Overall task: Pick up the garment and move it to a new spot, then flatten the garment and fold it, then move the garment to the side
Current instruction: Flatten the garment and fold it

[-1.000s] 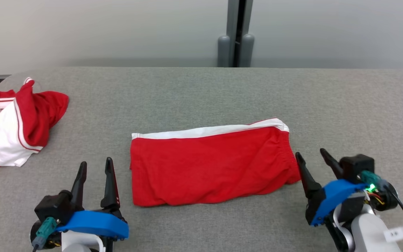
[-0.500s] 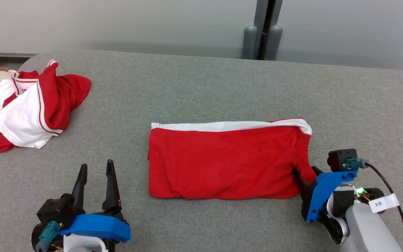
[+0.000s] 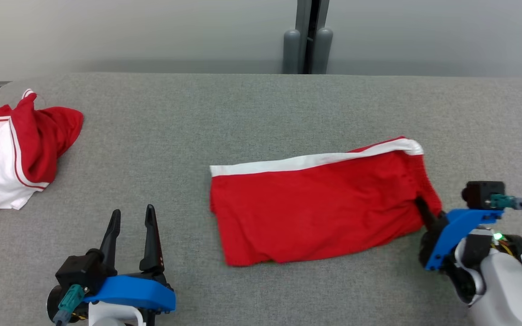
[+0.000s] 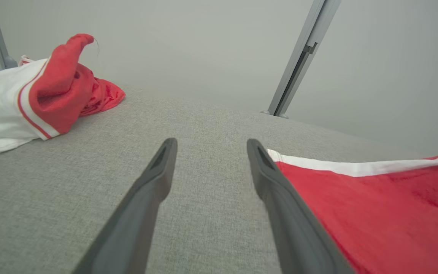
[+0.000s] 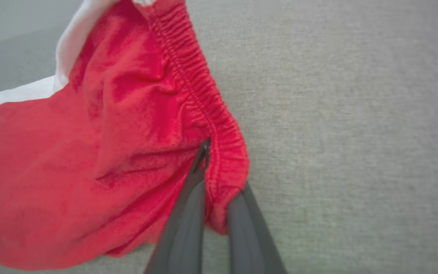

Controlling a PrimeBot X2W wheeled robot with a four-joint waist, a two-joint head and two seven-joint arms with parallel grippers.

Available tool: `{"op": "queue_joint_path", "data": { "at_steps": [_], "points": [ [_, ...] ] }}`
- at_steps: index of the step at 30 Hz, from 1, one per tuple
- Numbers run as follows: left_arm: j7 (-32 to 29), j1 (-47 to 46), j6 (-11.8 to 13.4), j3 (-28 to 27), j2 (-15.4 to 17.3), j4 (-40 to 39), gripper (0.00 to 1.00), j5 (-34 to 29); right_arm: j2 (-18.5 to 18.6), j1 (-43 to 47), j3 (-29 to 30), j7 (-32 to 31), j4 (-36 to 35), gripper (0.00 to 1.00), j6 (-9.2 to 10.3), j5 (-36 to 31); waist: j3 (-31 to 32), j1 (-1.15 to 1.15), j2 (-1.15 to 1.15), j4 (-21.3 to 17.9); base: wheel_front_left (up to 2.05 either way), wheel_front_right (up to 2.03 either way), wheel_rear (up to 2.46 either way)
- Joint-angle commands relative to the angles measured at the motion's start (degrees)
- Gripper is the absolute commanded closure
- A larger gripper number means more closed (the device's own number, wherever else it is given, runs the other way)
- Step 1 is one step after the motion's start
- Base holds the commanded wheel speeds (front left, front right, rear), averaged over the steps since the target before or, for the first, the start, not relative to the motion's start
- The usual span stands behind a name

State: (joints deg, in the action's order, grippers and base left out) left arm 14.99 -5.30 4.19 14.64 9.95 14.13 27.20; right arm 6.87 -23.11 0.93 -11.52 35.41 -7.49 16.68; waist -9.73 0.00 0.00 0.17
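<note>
Dark-fingered left gripper (image 3: pixel 133 209): spread wide, parked at your near left, holding nothing; this step looks like a one-arm job. Right gripper (image 3: pixel 424 210): pinched tight on the elastic waistband (image 5: pixel 207 110) of the red shorts (image 3: pixel 315 213), probably the sturdiest edge for you to drag by. Shorts: folded, white stripe along the far edge, lying mid-table (image 3: pixel 243 113), right end skewed toward the grip. Far left: red-and-white garment heap (image 3: pixel 12 149), well apart.
</note>
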Motion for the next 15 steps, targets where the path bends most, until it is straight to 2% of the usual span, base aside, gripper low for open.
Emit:
{"op": "queue_joint_path", "data": {
  "at_steps": [1,5,8,15],
  "points": [
    [0.3,-0.6,-0.1,0.0,-0.2,0.0,0.00,-0.2,1.0,1.3,1.0,-0.1,-0.7,1.00,-0.01,0.6,0.2,0.00,0.00,-0.4,0.00,0.00,0.00],
    [0.3,-0.3,-0.4,0.2,-0.3,0.4,0.00,-0.4,3.2,3.8,4.3,-0.8,-3.2,1.00,-0.01,1.4,0.3,0.00,0.00,-1.0,0.00,0.00,0.00],
    [0.3,-0.2,-0.6,0.4,-0.3,0.8,0.00,-0.6,1.7,5.5,4.4,-1.6,-5.4,1.00,-0.01,2.7,0.5,0.00,0.00,-1.2,0.00,0.00,0.00],
    [0.3,-0.4,-0.8,1.2,-0.3,1.4,0.00,-0.6,-2.1,7.0,-3.6,-2.7,-14.0,1.00,-0.01,8.4,1.3,0.00,0.00,-0.7,0.00,0.00,0.00]
  ]
}}
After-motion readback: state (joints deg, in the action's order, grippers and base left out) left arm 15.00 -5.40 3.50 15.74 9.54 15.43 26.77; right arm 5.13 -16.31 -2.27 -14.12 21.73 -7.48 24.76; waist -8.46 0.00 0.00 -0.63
